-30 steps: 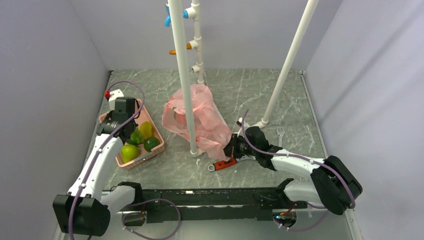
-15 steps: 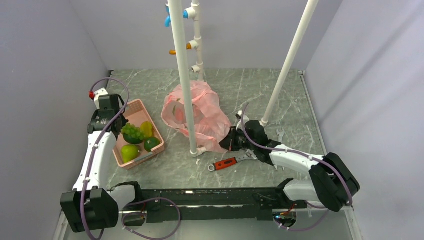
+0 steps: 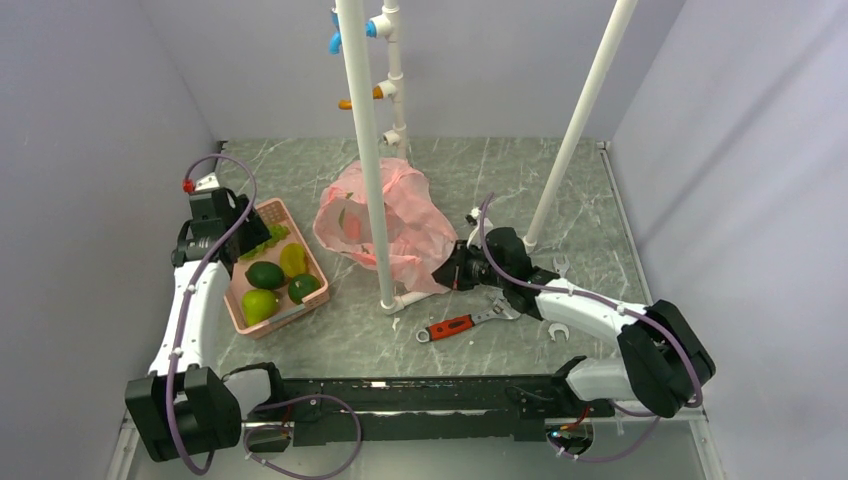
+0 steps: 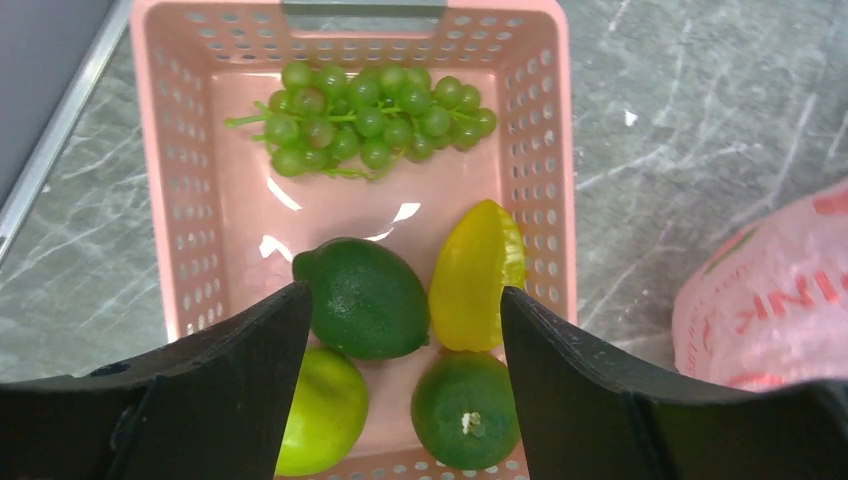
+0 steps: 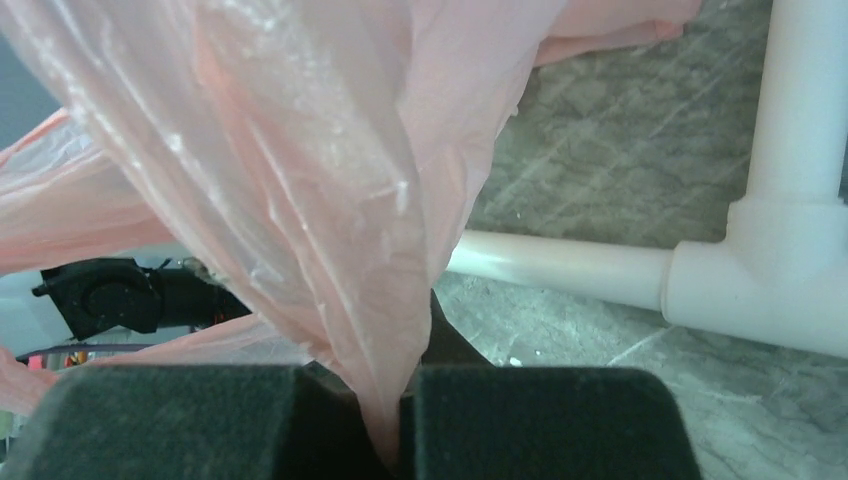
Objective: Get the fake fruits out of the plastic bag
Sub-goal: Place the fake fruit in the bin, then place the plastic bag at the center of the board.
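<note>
Along the bench's left edge: a pink slotted basket [image 3: 280,212] sits on the grey marble bench [image 3: 480,170] and holds the fake fruits [image 3: 265,274].
Far end of basket: a grape bunch [image 4: 365,125] lies across the floor of the basket, close to the far wall.
Near end of basket: a dark green lime [image 4: 365,298] lies just beside a yellow ridged fruit [image 4: 477,275]. A pale green fruit [image 4: 320,410] and a round green fruit [image 4: 465,410] sit closer to the near wall.
Left gripper [image 4: 400,300]: hangs over the basket with its jaws spread wide and nothing between them. In the wrist view the lime shows in the gap below.
Plastic bag [image 3: 390,225]: a crumpled pink heap at the middle of the bench, well apart from the basket. A white upright post [image 3: 365,150] crosses in front of it in the top view.
Bag contents: cannot tell through the film.
Right gripper [image 5: 400,420]: at the bag's right side, pads pressed together with a fold of the pink film pinched between them.
Near the bag's near-right side: a red-handled wrench [image 3: 460,323] lies flat on the bench, apart from the bag.
Behind the pinched fold: a white pipe [image 5: 800,230] with an elbow joint runs along the bench.
</note>
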Robot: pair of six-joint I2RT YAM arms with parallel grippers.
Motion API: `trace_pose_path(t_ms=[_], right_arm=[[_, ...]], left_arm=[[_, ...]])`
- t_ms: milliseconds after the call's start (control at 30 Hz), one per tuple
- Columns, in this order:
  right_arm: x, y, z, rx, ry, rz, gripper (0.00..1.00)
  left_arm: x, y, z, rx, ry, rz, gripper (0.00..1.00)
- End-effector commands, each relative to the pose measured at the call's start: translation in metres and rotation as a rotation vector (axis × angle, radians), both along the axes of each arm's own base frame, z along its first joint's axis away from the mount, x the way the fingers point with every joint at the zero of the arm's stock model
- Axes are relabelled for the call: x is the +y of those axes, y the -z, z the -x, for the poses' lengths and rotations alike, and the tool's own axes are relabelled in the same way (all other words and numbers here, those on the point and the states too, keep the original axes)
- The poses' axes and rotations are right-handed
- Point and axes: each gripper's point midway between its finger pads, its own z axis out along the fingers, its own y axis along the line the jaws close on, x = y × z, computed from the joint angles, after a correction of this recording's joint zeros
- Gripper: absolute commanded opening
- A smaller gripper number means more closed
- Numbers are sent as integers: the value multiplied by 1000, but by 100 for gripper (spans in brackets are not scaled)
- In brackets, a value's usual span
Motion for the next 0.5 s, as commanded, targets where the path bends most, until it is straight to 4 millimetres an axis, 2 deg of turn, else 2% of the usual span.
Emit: trace_pose_path(t_ms=[0,33,167,300,400,467], right_arm=[[4,-19,-24,-48,26,14,0],[6,-17,-28,-36,25,27,0],[21,-31,-55,-22,2,38,0],[31,-58,-88,-57,20,13,1],[35,-63,-111,-40,28,28,9],[36,-58,-121,4,16,55,14]], left_arm=[[-15,-18,-6,-104,93,25,76],[-16,-18,-5,-111,98,26,77],[-18,-20,-5,-126,104,28,78],[-21,-20,-2,-120,121,36,77],[-26,-23,-1,-143,143,44,78],[-32,-25,1,-161,167,51,79]])
